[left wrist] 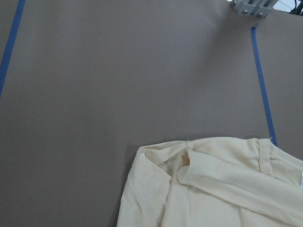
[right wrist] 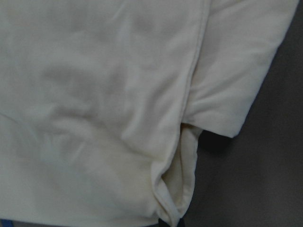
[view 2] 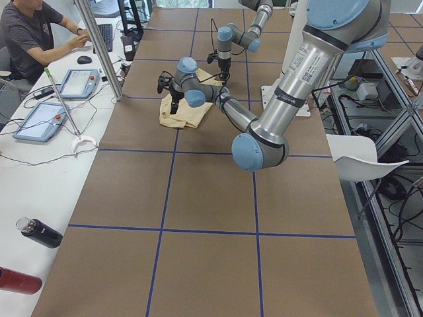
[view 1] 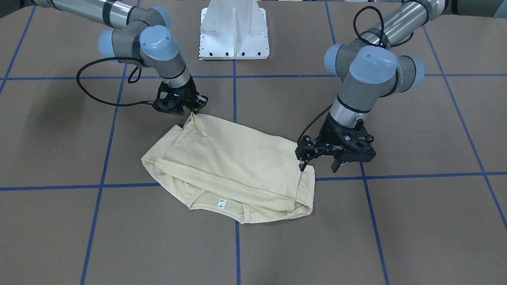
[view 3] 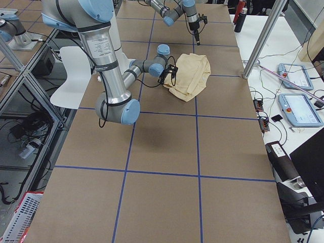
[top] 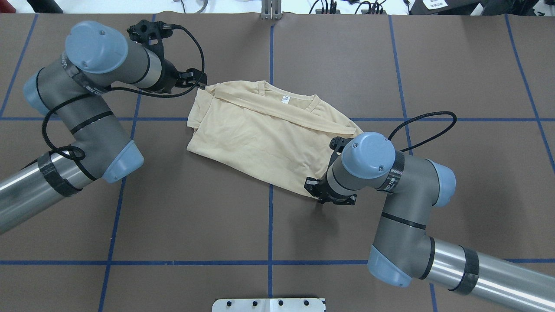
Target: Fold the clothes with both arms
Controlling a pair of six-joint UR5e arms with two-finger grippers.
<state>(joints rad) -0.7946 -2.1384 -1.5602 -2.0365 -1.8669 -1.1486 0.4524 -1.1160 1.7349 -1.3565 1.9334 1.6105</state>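
Observation:
The clothes are one pale cream-yellow short-sleeve shirt [view 1: 233,166] lying folded on the brown table, with its white neck label [top: 285,99] on the far side. My right gripper [view 1: 195,110] is shut on the shirt's near corner, which rises to a small peak. The right wrist view is filled with the cloth [right wrist: 118,104]. My left gripper [view 1: 319,168] stands open over the far corner, both fingers in the air above the cloth. From overhead the left gripper [top: 196,81] is over that corner. A folded strip of its body lies across the shirt.
The white pedestal base [view 1: 234,35] stands at the robot's side of the table. Blue tape lines [top: 270,225] grid the brown surface. A person [view 2: 30,33] sits at a desk beyond the far edge, near a metal post [view 2: 99,49]. Bottles [view 2: 38,232] lie on that desk.

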